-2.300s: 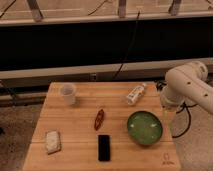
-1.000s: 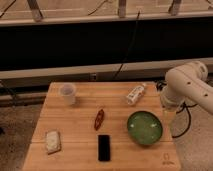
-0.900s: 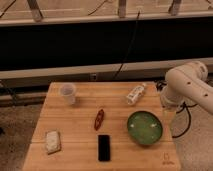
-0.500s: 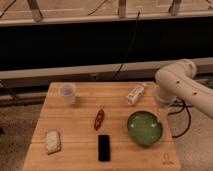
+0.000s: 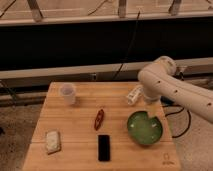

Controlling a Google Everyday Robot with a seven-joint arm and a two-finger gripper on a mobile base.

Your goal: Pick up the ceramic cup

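Note:
The ceramic cup [image 5: 68, 93] is small and pale whitish-grey. It stands upright near the far left corner of the wooden table [image 5: 80, 120]. My white arm [image 5: 159, 75] reaches in from the right and bends down over the table's right side. My gripper [image 5: 150, 101] hangs at the arm's end, high above the table, seen near the far rim of the green bowl [image 5: 144, 128] and beside the white bottle [image 5: 134, 95]. It is far to the right of the cup, with nothing seen in it.
A reddish-brown elongated object [image 5: 99, 119] lies at the table's middle. A black phone [image 5: 104, 147] lies near the front edge and a pale packet [image 5: 52, 141] at the front left. A dark wall with cables runs behind.
My arm has swung left from beyond the table's right edge to over the bottle and bowl. The objects on the table have not moved.

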